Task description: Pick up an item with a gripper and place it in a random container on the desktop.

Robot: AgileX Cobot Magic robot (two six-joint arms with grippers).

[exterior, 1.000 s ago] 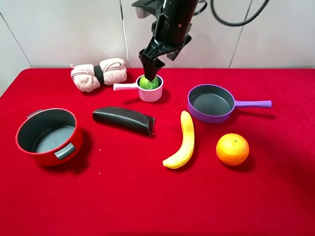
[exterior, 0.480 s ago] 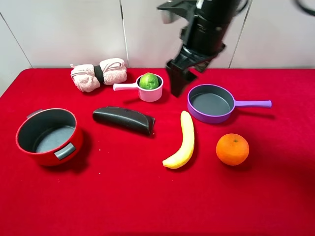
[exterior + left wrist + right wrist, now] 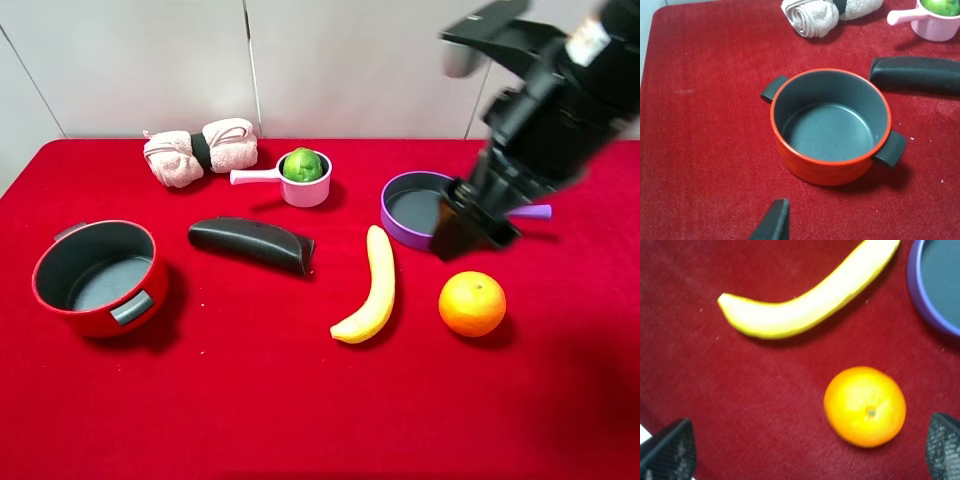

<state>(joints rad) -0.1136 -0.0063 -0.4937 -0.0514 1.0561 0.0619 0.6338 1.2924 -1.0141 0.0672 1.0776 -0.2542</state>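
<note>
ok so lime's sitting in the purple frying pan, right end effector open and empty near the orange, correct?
Not the purple frying pan. The exterior high view shows the lime in the small pink saucepan. The rest holds: the right end effector is open and empty near the orange.

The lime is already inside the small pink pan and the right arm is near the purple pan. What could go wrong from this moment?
1. The open right gripper hangs well above the purple pan and its handle; a lower sweep could knock it.
2. The orange lies loose below it and might roll if touched.
3. The lime sticks up above the rim of the pink pan, so a bump could tip it out.
</note>
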